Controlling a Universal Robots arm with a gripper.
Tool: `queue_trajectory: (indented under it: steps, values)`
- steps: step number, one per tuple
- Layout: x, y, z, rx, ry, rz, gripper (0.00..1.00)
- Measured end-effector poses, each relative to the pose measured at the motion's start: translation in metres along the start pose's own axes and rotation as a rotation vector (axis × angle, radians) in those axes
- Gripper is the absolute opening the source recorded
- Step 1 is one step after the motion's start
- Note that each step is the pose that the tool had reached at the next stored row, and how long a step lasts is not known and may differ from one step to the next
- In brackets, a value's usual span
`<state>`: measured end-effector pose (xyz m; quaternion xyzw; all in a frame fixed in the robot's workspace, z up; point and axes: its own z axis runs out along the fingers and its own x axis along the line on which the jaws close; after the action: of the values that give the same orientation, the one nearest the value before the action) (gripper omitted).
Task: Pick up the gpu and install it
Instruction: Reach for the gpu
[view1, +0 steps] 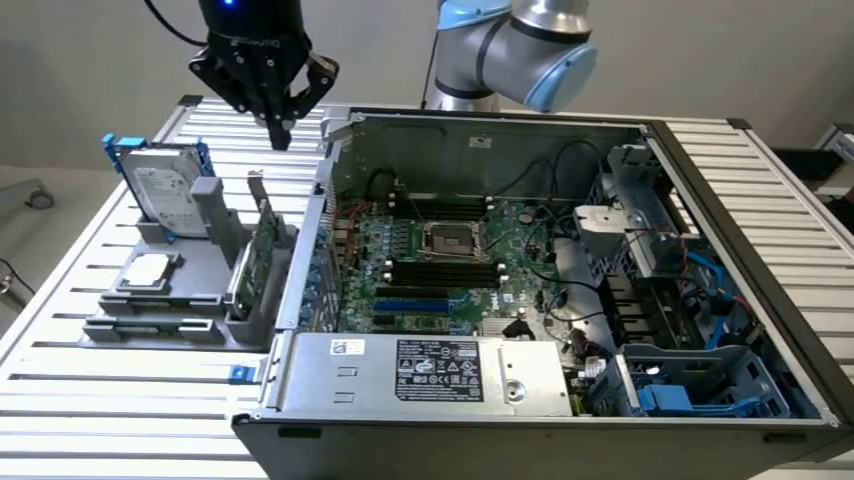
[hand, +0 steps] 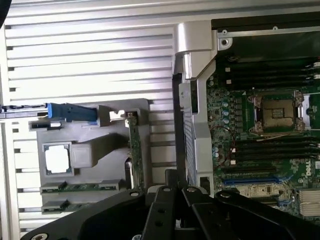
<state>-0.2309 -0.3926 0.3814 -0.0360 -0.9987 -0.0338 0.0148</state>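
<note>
The gpu (view1: 254, 258) stands on its long edge in a slot of the grey holder (view1: 160, 325), just outside the computer case's side wall at the exterior view's left. Its green board and silver end bracket show. In the wrist view the gpu (hand: 135, 150) appears edge-on as a thin green strip. My gripper (view1: 280, 138) hangs well above it with its fingers pointing down, shut and holding nothing. In the wrist view the gripper (hand: 175, 176) lies between the gpu and the case wall. A blue expansion slot (view1: 414, 297) sits on the motherboard (view1: 461, 255).
The open computer case (view1: 481, 135) lies on a slatted metal table (view1: 80, 400), power supply (view1: 427, 370) at its near end. The holder also carries a silver hard drive in a blue frame (view1: 167, 195), a processor (view1: 147, 268) and memory sticks (hand: 80, 187).
</note>
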Motion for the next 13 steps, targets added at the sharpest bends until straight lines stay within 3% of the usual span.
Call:
queue_trajectory:
  steps: [4,11,13]
  values:
    - [0.010,-0.0009,0.0024,0.0096,0.0022,-0.005,0.11]
    - [0.017,-0.0016,0.0050,0.0272,0.0139,-0.024,0.11]
    - [0.021,-0.0021,0.0063,0.0291,0.0149,-0.026,0.11]
